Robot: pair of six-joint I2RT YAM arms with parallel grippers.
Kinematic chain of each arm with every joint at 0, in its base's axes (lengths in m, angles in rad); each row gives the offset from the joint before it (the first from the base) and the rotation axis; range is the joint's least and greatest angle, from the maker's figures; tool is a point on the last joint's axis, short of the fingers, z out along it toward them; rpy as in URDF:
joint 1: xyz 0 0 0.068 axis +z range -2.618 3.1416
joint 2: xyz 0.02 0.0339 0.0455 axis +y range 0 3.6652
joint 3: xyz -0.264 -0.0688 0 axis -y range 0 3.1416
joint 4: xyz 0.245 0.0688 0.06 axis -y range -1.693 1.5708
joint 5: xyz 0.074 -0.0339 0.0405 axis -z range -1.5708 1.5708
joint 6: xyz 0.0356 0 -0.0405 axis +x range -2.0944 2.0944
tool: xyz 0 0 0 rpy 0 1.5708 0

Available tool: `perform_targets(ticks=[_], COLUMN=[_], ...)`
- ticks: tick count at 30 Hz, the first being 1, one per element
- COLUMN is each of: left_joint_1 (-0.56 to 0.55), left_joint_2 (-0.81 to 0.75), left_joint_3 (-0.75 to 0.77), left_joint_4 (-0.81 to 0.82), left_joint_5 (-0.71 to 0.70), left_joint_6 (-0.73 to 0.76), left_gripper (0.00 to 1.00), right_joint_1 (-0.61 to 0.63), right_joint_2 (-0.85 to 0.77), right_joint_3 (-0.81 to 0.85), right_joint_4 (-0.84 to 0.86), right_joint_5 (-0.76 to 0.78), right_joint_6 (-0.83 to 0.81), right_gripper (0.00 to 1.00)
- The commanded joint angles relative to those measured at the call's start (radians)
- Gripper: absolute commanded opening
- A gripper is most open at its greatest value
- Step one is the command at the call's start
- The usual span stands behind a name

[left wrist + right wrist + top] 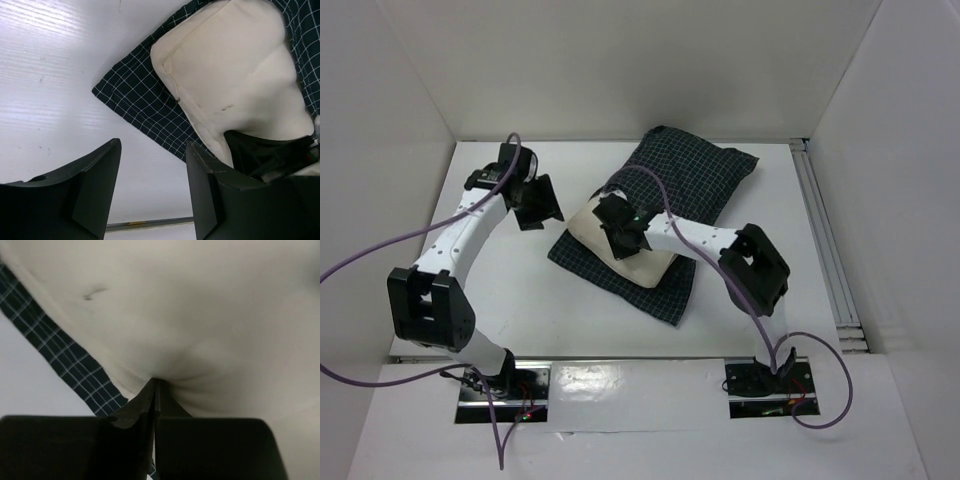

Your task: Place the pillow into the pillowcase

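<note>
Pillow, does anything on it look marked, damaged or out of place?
Yes. The pillow carries a small dark smudge, odd on plain cream fabric. The right hand is shut on a fold of it, puckering the cover. Its near end lies uncovered on the pillowcase.

Cream pillow (235, 65), dark navy pillowcase (695, 175) with fine white grid check, white bench (550, 300), black fingers (97, 190), purple cables (498, 440).

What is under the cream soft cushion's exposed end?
The dark navy grid-checked fabric pillowcase lies beneath the cream cushion, on the white table. The cushion's far end is hidden inside it.
</note>
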Motion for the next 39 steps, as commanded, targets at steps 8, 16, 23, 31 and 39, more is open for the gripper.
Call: perform_targets(ticks=[8, 16, 23, 31, 39], left_joint_1=[-0.006, -0.072, 0.056, 0.080, -0.018], left_joint_2=[-0.030, 0.002, -0.157, -0.159, -0.136], left_joint_3=[-0.079, -0.222, -0.274, -0.266, -0.349], left_joint_4=[0.074, 0.157, 0.157, 0.134, 0.209], left_joint_5=[0.204, 0.225, 0.125, 0.161, 0.234], left_joint_6=[0.065, 0.030, -0.047, 0.000, 0.025], left_gripper=[0.67, 0.81, 0.78, 0.78, 0.77], right_joint_1=[-0.051, -0.088, 0.000, -0.009, -0.019], right_joint_2=[-0.486, -0.598, -0.207, 0.030, -0.390], right_joint_3=[-0.420, -0.384, -0.086, 0.008, -0.341], right_joint_4=[-0.076, -0.146, 0.036, 0.072, 0.008], right_joint_5=[0.192, 0.224, 0.139, 0.121, 0.142], right_joint_6=[0.012, 0.090, 0.009, -0.017, -0.049], right_gripper=[0.00, 0.61, 0.86, 0.00, 0.00])
